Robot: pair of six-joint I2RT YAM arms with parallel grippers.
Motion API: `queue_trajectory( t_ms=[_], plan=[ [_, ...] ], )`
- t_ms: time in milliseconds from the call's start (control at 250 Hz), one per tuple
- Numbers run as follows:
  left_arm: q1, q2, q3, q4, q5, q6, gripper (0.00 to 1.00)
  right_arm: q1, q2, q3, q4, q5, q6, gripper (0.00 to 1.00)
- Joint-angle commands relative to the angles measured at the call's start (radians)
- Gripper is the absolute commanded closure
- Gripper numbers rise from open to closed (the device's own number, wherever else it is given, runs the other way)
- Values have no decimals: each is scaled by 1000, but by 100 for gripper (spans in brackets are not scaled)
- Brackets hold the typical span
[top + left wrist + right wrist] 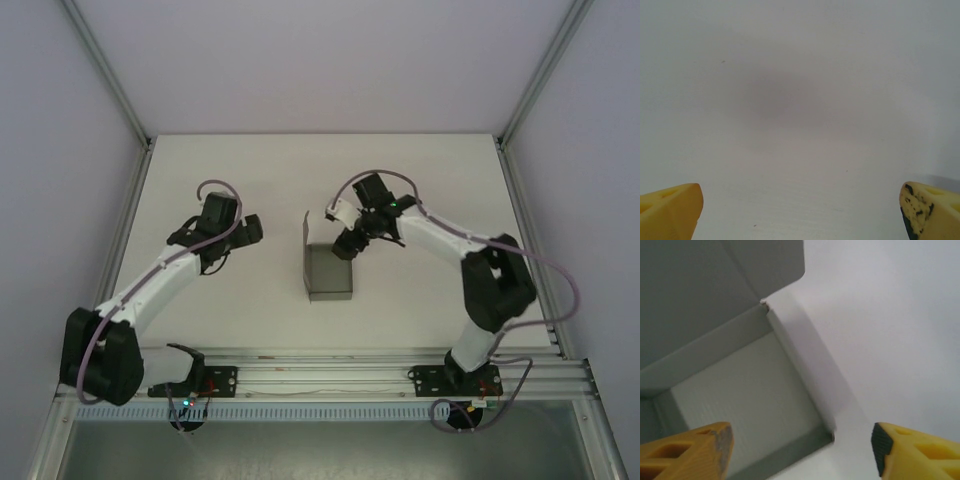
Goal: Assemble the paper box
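Observation:
The paper box point(328, 272) is a plain grey cardboard tray in the middle of the table, with its lid flap point(318, 230) standing up at the left side. My right gripper point(347, 243) hangs over the box's far right corner. In the right wrist view the box point(745, 390) has low folded walls, and its right wall point(805, 380) runs between the two yellow fingers point(715, 450). The right gripper point(802, 445) is open and touches nothing. My left gripper point(252, 232) is left of the box, open point(800, 210) above bare white table.
The white table point(200, 180) is enclosed by pale walls and aluminium posts point(110, 80). An aluminium rail point(320, 378) with both arm bases runs along the near edge. The left arm point(150, 290) and the right arm point(480, 280) flank the box.

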Motion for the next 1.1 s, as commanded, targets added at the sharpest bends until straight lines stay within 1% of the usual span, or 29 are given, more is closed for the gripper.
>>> queue_trajectory(
  t_ms=[0, 136, 220, 344, 472, 528, 580, 668, 731, 795, 899, 979, 1095],
  plan=[
    [6, -55, -38, -11, -59, -28, 0, 29, 89, 89, -105, -41, -75, 34],
    [7, -80, -67, -30, -61, -33, 0, 51, 169, 141, -102, 9, -52, 36],
    [6, -96, -79, -40, -74, -33, 0, 54, 204, 156, -50, 69, 6, 48],
    [7, -119, -93, -45, -78, -43, 0, 56, 218, 146, 54, 156, 158, 64],
    [7, -131, -96, -40, -86, -44, 0, 66, 176, 69, 162, 205, 265, 76],
    [8, -133, -92, -43, -92, -44, 0, 74, 150, 27, 205, 257, 321, 79],
    [8, -132, -89, -45, -97, -45, 0, 80, 128, -4, 227, 312, 372, 80],
    [7, -131, -81, -42, -98, -46, 0, 102, 100, -39, 236, 458, 532, 82],
    [6, -128, -78, -38, -98, -47, 0, 118, 85, -54, 199, 563, 683, 82],
    [7, -128, -73, -31, -98, -46, 0, 127, 78, -55, 126, 638, 845, 82],
    [7, -123, -68, -12, -80, -44, 0, 139, 72, -62, 9, 708, 1053, 82],
    [7, -116, -63, 6, -54, -40, 0, 148, 62, -88, -36, 707, 1190, 83],
    [7, -101, -62, 34, -34, -36, 0, 173, 27, -137, -25, 703, 1284, 82]
  ],
)
